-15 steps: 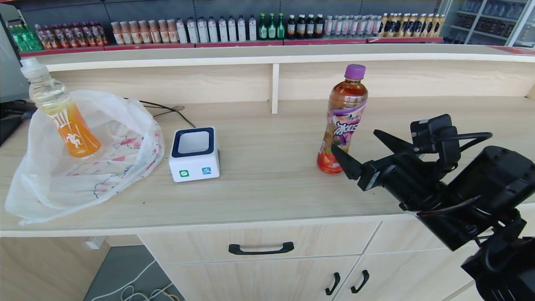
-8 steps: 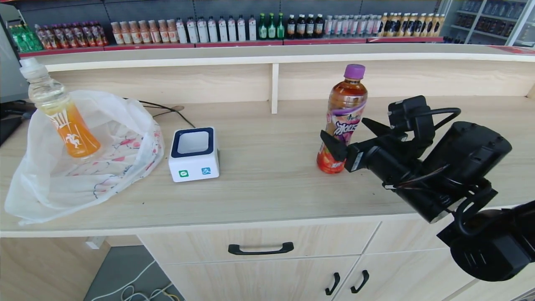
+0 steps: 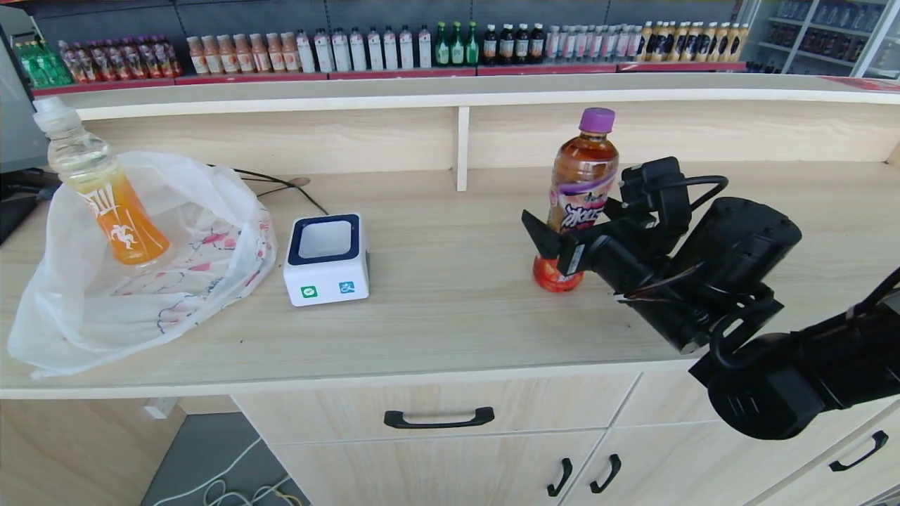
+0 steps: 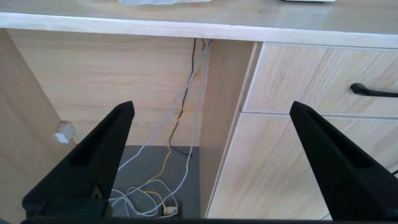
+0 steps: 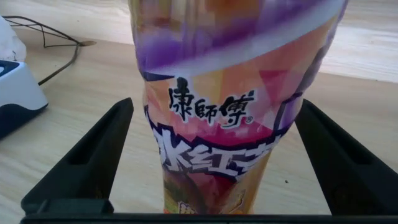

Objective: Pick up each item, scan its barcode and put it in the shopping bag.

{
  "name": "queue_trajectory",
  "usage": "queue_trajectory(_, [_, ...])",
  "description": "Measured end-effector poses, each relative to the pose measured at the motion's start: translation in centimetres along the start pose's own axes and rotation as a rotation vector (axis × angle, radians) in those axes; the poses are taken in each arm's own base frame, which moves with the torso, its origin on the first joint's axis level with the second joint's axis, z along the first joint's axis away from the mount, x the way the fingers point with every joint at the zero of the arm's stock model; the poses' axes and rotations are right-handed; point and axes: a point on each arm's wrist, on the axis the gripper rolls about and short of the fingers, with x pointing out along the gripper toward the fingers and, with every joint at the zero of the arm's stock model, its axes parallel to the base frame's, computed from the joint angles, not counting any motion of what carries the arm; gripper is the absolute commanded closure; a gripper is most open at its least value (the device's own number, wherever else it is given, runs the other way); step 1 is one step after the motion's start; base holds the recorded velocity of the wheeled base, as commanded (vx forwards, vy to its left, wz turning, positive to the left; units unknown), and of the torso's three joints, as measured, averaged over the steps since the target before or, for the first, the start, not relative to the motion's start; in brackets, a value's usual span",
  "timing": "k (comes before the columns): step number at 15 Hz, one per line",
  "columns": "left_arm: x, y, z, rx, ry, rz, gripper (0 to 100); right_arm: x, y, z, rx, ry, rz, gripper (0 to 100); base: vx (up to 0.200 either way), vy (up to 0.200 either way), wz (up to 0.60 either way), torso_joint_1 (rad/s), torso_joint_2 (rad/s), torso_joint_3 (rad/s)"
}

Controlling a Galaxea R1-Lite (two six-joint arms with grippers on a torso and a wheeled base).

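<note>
A tea bottle with a purple cap and a purple-orange label stands upright on the right half of the wooden counter. My right gripper is open, one finger on each side of the bottle's lower half. In the right wrist view the bottle stands between the fingers of my right gripper, with a gap on both sides. A white shopping bag lies at the left, and an orange drink bottle leans in it. The white scanner sits beside the bag. My left gripper hangs open below the counter edge.
A raised back ledge with a thin upright divider runs behind the counter. Black cables trail behind the scanner. Drawers with black handles lie under the counter. Store shelves of bottles line the far wall.
My right gripper has moved left and forward from beside the tea bottle until its open fingers straddle it. The bottle, bag and scanner have stayed put.
</note>
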Motion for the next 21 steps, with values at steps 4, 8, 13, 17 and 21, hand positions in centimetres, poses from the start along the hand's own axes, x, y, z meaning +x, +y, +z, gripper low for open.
queue_trajectory(4, [0.0,0.0,0.0,0.000,0.000,0.000,0,0.7,0.2,-0.6,-0.003,0.005,0.000,0,0.000,0.000,0.00,0.000,0.00,0.000])
queue_trajectory(8, [0.0,0.0,0.0,0.000,0.000,0.000,0,0.8,0.2,-0.8,-0.003,0.008,-0.001,0,0.000,0.000,0.00,0.000,0.00,0.000])
queue_trajectory(13, [0.0,0.0,0.0,0.000,0.000,0.000,0,1.2,0.2,-0.5,-0.001,-0.010,-0.004,100,0.000,0.000,0.00,0.000,0.00,0.000])
queue_trajectory(17, [0.0,0.0,0.0,0.000,0.000,0.000,0,1.3,0.2,-0.3,0.001,-0.015,-0.005,100,0.000,0.000,0.00,0.000,0.00,0.000])
queue_trajectory(21, [0.0,0.0,0.0,0.000,0.000,0.000,0,1.2,0.1,0.0,0.002,-0.024,-0.004,100,0.000,0.000,0.00,0.000,0.00,0.000])
